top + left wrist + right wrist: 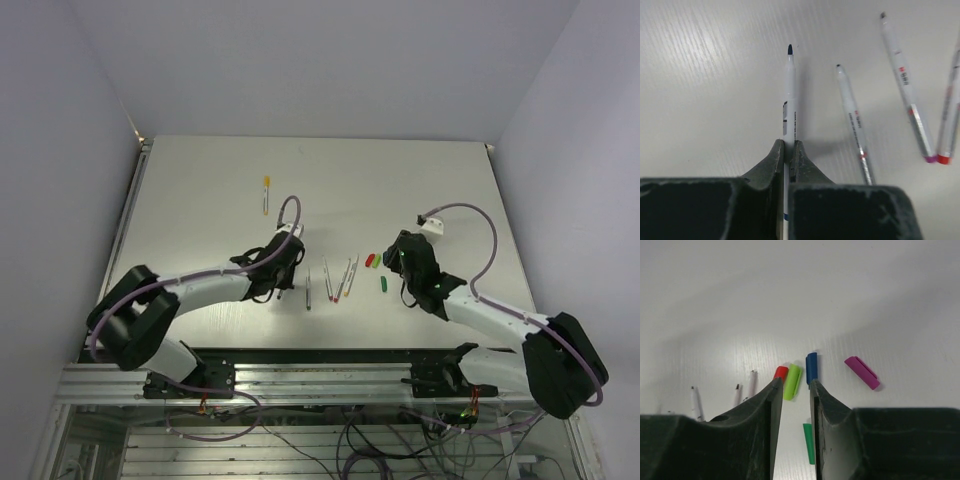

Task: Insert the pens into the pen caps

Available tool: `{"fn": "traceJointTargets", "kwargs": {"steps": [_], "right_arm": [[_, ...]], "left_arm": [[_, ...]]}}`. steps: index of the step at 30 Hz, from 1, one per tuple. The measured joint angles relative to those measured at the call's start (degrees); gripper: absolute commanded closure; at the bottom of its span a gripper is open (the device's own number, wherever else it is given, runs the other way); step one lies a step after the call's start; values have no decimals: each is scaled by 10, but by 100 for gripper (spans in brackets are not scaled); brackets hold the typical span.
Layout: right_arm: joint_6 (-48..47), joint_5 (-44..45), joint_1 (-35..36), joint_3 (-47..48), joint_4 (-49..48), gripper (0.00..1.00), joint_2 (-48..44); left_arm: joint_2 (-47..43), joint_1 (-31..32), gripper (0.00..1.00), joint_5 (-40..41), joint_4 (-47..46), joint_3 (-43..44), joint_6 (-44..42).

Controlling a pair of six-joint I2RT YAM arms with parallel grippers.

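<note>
On the left side of the table (200, 190), we find the left gripper (788, 145) clamped shut on the dark-tipped pen (790, 95). It holds the barrel low, with the tip pointing to 12 o'clock in its wrist view. In the top view a pen with a yellow end (266, 193) lies well apart at 11 o'clock of that gripper; we judge it already capped. At 3 o'clock of the held pen lie the loose pens (855, 125), uncapped. Further right are the caps: the red cap (780, 372) touches the lime cap (792, 381), with the blue cap (811, 367) just beside them. The magenta cap (861, 372) lies at 2 o'clock and the green cap (809, 442) nearest the wrist. The right gripper (794, 386) stands with its jaws partly apart and nothing clamped. The lime cap's near end lies between the tips, and the blue cap sits just beyond the right fingertip. We judge that the step in hand is taking the cap that matches the held pen, probably the blue one. We recommend centring the jaws on that cap alone, clear of the lime one, and gripping near its closed end so the mouth is free. Pen and cap should be aligned on one axis before pressing straight home.
</note>
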State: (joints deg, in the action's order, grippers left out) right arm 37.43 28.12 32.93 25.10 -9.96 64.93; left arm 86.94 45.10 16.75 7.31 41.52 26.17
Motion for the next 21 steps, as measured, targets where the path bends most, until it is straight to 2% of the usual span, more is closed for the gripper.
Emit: {"fn": "traceJointTargets", "kwargs": {"steps": [9,21], "right_arm": [[-6,-17,-31,63,48,78,113],[-19,-49,-59,87,51,77,186]], "left_arm": [[-150,0,93,-16,-6,-17,0],[-173,0,93,-47,-11,-51,9]]}}
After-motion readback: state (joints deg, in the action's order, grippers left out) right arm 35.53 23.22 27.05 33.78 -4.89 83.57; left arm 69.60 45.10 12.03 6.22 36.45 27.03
